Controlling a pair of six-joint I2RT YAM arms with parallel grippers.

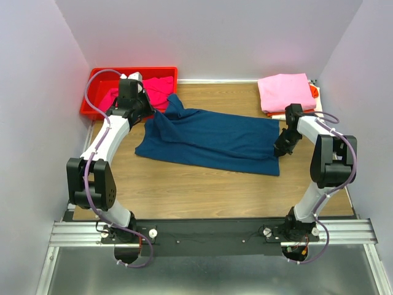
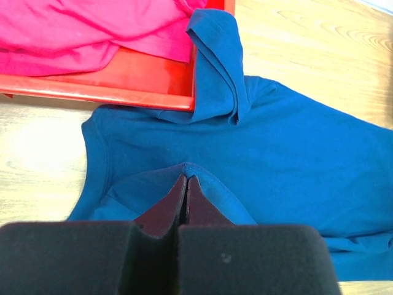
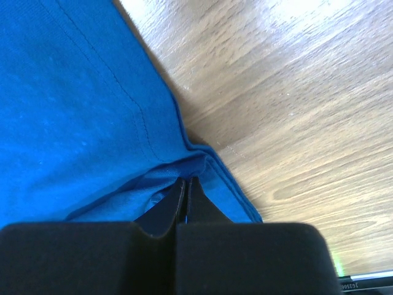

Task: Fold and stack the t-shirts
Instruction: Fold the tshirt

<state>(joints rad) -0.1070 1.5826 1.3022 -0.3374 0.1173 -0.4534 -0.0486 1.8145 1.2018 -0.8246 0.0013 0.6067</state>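
Observation:
A dark navy t-shirt (image 1: 212,140) lies spread across the wooden table, one sleeve draped over the bin's rim. My left gripper (image 1: 149,118) is shut on its left edge near the collar (image 2: 185,178). My right gripper (image 1: 281,147) is shut on its right hem corner (image 3: 186,181). The navy cloth fills part of the left wrist view (image 2: 276,147) and part of the right wrist view (image 3: 73,110). A magenta t-shirt (image 1: 156,89) lies crumpled in the red bin (image 1: 98,92); it also shows in the left wrist view (image 2: 80,31). A folded light pink t-shirt (image 1: 285,92) tops a stack at the back right, with an orange edge (image 1: 315,92) under it.
The red plastic bin (image 2: 123,80) stands at the back left against the wall. Purple walls close in the left, back and right sides. Bare wood (image 1: 202,190) lies between the navy shirt and the arm bases.

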